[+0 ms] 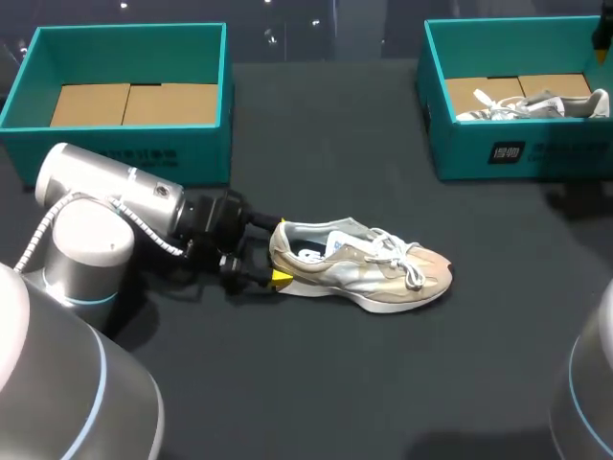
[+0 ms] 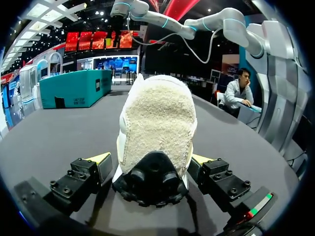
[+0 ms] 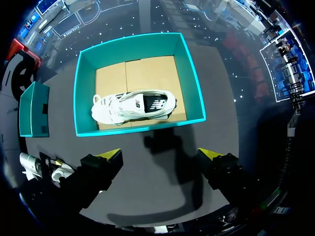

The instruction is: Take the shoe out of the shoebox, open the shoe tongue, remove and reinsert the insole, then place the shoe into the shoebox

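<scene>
A beige sneaker with white laces lies on its sole in the middle of the dark table, toe to the right. My left gripper is at its heel, open. In the left wrist view the sneaker's fuzzy heel stands between the two fingers of the left gripper. My right gripper hangs open and empty high above the right teal shoebox. A white shoe lies inside that box on its sole.
An empty teal shoebox with a cardboard floor stands at the back left. The right shoebox with the white shoe is at the back right, also seen as the teal box ahead of the left gripper.
</scene>
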`<state>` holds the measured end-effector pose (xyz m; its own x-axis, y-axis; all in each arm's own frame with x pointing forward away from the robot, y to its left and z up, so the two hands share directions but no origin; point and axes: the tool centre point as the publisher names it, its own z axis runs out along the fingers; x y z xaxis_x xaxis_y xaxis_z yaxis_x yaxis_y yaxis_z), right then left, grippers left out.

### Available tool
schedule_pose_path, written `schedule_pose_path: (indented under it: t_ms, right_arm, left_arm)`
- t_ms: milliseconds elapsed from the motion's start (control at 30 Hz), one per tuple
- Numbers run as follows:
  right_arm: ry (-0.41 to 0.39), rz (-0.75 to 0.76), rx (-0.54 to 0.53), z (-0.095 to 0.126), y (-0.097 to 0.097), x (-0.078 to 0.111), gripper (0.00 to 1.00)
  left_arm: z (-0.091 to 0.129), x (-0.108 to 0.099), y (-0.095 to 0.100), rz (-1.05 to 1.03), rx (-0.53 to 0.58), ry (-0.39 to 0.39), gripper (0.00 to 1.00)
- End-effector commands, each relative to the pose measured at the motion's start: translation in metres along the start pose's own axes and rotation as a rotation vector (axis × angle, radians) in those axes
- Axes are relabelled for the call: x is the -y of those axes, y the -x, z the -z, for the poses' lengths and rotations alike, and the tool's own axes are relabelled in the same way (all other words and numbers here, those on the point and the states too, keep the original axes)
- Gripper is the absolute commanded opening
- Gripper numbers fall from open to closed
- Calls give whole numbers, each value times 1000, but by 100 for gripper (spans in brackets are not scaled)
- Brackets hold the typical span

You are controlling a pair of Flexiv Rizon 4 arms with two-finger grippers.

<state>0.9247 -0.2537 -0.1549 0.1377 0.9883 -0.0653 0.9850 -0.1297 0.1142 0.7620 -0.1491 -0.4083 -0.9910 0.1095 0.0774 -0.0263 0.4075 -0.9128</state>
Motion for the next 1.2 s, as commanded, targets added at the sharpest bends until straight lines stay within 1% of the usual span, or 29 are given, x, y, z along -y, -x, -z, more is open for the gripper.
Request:
schedule_pose_path:
  t_ms: [33, 300, 433, 467, 500, 533, 567, 600, 900, 1100, 1200]
  right_arm:
    - [1, -1, 1, 0, 0, 1, 100]
    - [1, -1, 1, 0, 0, 1, 100]
    - [1, -1, 1, 0, 0, 1, 100]
    - [1, -1, 1, 0, 0, 1, 100]
    - [1, -1, 1, 0, 0, 1, 100]
    - [1, -1, 1, 0, 0, 1, 100]
    - [1, -1, 1, 0, 0, 1, 100]
    - [1, -1, 1, 0, 0, 1, 100]
    - [1, -1, 1, 0, 0, 1, 100]
    - [1, -1, 1, 0, 0, 1, 100]
    - [1, -1, 1, 0, 0, 1, 100]
  left_arm:
    - [-13, -1, 1, 5, 1, 0, 100]
    - [-23, 3, -5, 3, -17, -9, 100]
    - [-28, 3, -3, 4, -18, -10, 100]
    - [-29, 3, -3, 5, -17, -9, 98]
    - [-30, 3, -2, 7, -17, -9, 77]
    - [-30, 2, -2, 8, -17, -9, 49]
    - [-31, 2, -2, 9, -16, -9, 32]
    - [-31, 2, -2, 9, -16, -10, 0]
    - [-31, 2, -7, 27, 40, -8, 0]
    - [-31, 2, -9, 38, 48, -8, 0]
    - [-31, 1, -8, 42, 48, 11, 0]
